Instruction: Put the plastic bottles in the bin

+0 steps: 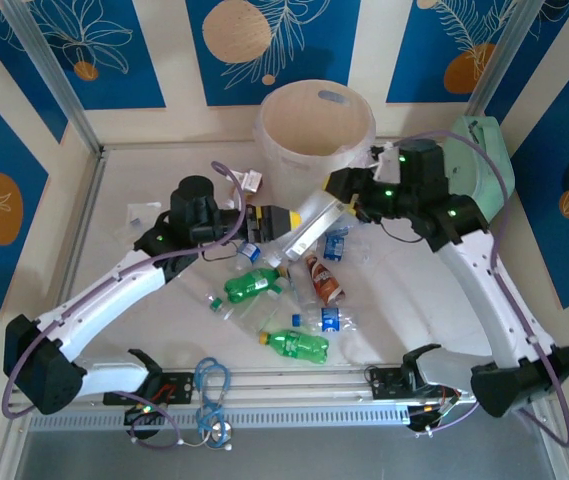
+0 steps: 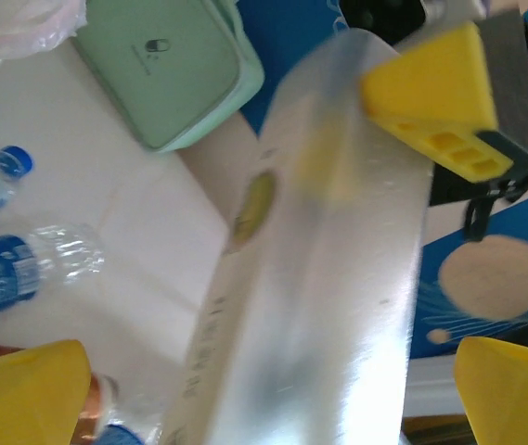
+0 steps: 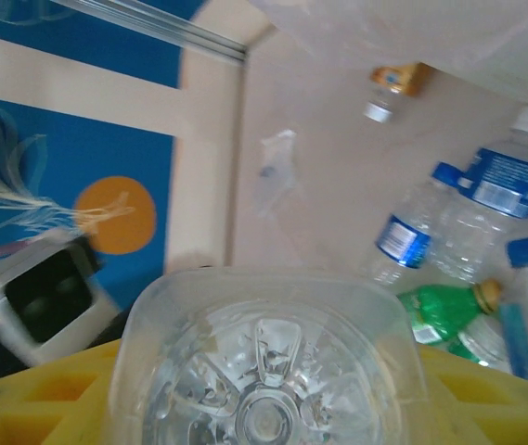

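**Clear bottle mid-air between both arms, bin sitting right behind it**

Setting is a white desk (image 1: 414,300) boxed in by blue walls with leaf prints and orange circles. The bin (image 1: 309,160) stands at the far middle of the desk, and a mint-green case (image 1: 484,165) sits off to its right.

The big clear bottle (image 1: 309,225) hangs at a slant just on the near side of the bin, not in it. The right tool (image 1: 347,205) is pinching it at the base end. From the right wrist you look straight at the ribbed bottom of the bottle, with yellow fingers (image 3: 50,399) hugging both sides.

The left tool (image 1: 286,220) is spread wide around the other end. In the left wrist view there's a gap between the bottle and each yellow fingertip, so it isn't gripping.

The other plastic bottles (image 1: 294,300) lie in a loose heap on the desk in front of the bin, between the two arms:
- two green ones with yellow caps (image 1: 249,285)
- a brown-red labelled one (image 1: 324,280)
- several clear ones with blue labels (image 1: 334,245)
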`<action>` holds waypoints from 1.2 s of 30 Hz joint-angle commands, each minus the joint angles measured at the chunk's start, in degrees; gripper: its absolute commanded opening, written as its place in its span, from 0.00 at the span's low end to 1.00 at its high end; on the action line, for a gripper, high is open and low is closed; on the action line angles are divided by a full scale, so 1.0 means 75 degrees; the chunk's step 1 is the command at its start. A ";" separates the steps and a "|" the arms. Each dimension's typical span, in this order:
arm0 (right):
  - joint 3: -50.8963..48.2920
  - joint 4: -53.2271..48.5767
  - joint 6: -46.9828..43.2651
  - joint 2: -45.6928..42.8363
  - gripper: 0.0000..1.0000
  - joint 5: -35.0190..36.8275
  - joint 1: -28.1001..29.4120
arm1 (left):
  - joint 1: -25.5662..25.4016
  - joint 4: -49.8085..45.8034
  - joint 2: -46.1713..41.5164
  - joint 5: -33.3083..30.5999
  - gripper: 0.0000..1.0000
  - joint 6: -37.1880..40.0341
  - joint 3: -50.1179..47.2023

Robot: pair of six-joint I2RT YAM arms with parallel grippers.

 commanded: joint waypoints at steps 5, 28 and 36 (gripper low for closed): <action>-0.0280 0.1392 -0.0038 -0.0457 0.52 -0.2300 -0.0611 | 0.0148 0.3213 0.0054 0.2099 1.00 -0.2698 -0.0482; -0.0043 0.1555 -0.0043 -0.0069 0.53 -0.2070 -0.0089 | -0.0025 0.4636 0.0514 0.3106 0.77 -0.3655 -0.0613; 0.0091 0.1423 -0.0196 0.0065 0.53 -0.1814 0.0102 | -0.0061 0.4761 0.0585 0.3283 0.60 -0.3711 -0.0648</action>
